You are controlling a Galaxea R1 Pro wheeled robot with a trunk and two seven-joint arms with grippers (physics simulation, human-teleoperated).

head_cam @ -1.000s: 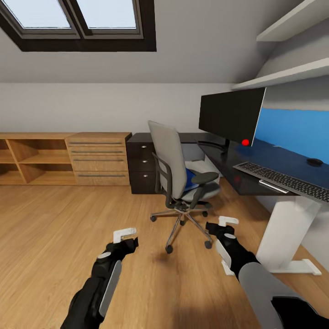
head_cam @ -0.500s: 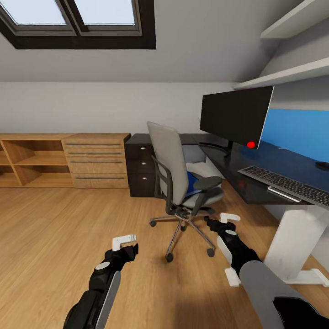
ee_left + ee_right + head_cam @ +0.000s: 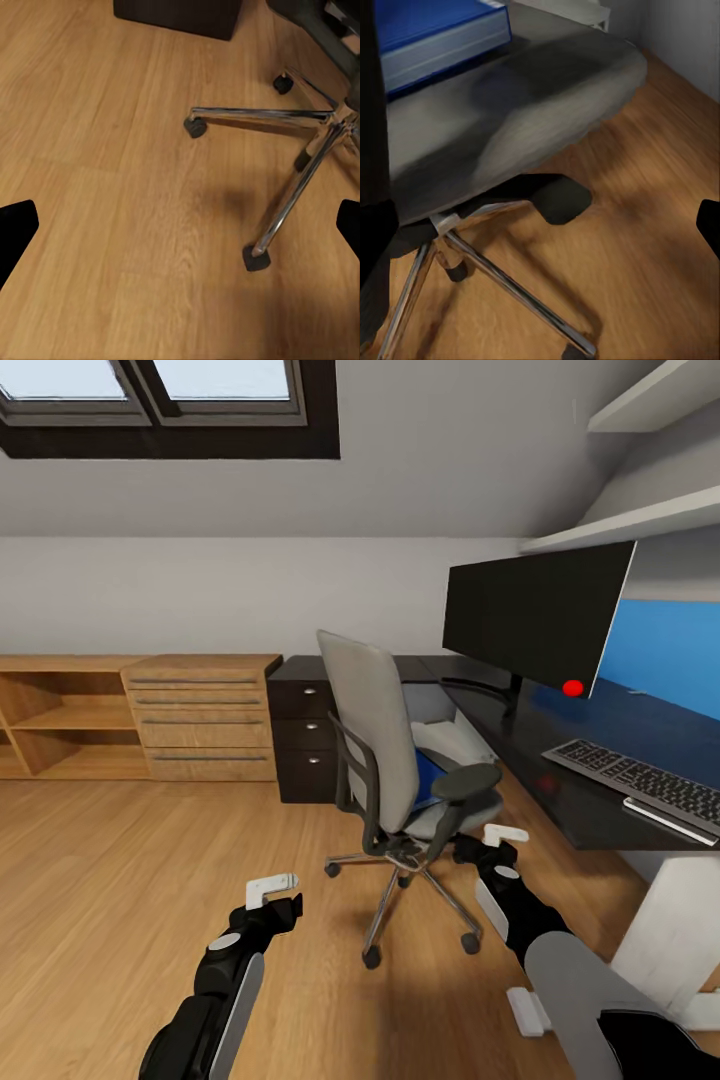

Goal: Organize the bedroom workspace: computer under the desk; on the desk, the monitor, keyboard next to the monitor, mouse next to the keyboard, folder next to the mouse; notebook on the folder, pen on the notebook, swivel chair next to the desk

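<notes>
We are seeing the grey swivel chair [image 3: 385, 745] standing upright on the wood floor just beside the dark desk [image 3: 560, 760], back turned toward us. A blue folder [image 3: 428, 772] is lying flat on its seat. The black monitor [image 3: 535, 615] is standing on the desk, and the keyboard [image 3: 640, 785] is lying near it on the desktop.
</notes>
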